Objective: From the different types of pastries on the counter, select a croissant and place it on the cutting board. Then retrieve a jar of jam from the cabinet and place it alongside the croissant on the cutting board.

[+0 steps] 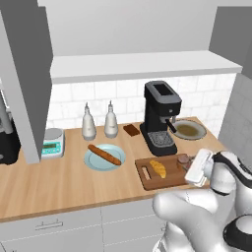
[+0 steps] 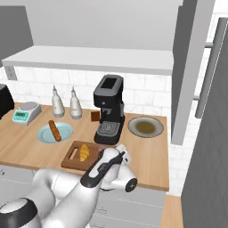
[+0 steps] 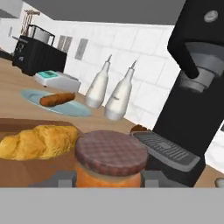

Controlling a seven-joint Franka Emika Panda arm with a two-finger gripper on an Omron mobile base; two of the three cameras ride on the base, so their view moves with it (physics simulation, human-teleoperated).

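1. I count one croissant, lying on the cutting board toward its slotted end.
2. I count one jar of jam; in the hand view it sits between the two finger tips, lid up, just beside the croissant and over the board.
3. The gripper is open wide around the jar, a finger on each side of it.
4. From the left base view I see the jar's lid at the board's far right end, next to the white hand.
5. One long brown stick lies on one pale blue plate, left of the board.
6. One dark brown square sits on the counter near the wall.
7. Two white bottles stand side by side behind the blue plate.
8. One black coffee machine stands just behind the board, close to the hand.
9. One plate with a dark centre sits right of the machine; one small scale sits at far left.
10. The cabinet shelf hangs above the counter.
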